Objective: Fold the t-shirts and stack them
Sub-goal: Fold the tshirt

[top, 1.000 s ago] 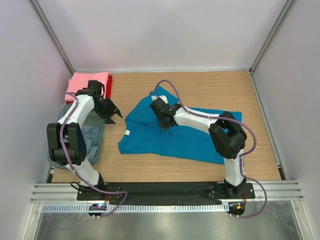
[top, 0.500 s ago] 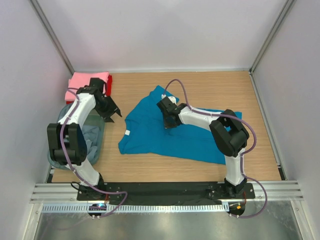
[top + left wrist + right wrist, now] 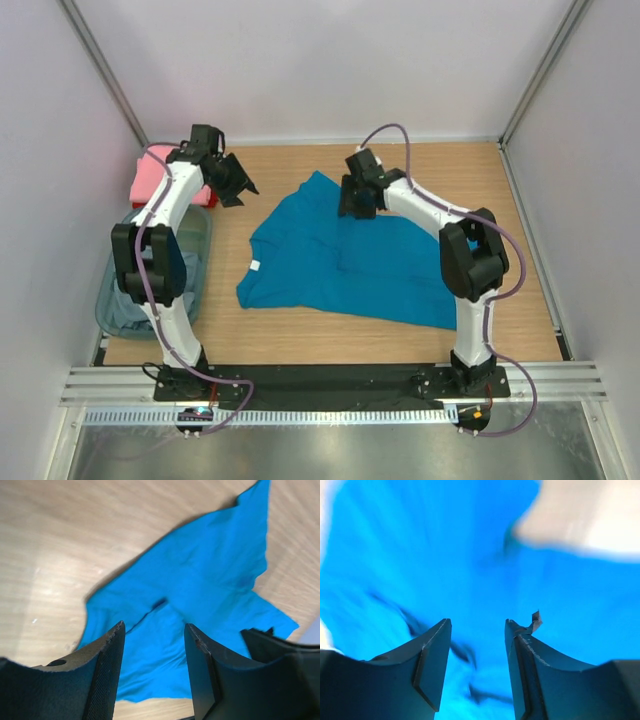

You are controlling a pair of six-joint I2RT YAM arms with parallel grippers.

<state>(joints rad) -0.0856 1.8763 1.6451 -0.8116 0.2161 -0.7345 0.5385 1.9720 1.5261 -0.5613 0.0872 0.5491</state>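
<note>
A teal blue t-shirt [image 3: 340,262] lies spread and wrinkled in the middle of the wooden table. It also shows in the left wrist view [image 3: 200,580] and, blurred, the right wrist view [image 3: 420,555]. My right gripper [image 3: 346,206] hovers over its far edge, open with nothing between the fingers [image 3: 477,625]. My left gripper [image 3: 243,184] is open and empty [image 3: 154,630], off the shirt's far-left corner. Beside the left arm, the folded pink t-shirt [image 3: 146,178] shows at the back left, partly hidden. Pale grey-blue t-shirts [image 3: 125,300] lie in the bin.
The translucent grey-blue plastic bin [image 3: 203,262] stands at the left edge, under the left arm. White walls close in the table on three sides. A metal rail [image 3: 330,385] with both arm bases runs along the near edge.
My right gripper has opened, let go of the teal shirt and moved toward the far edge. The left arm has swung toward the back, beside the pink shirt.
</note>
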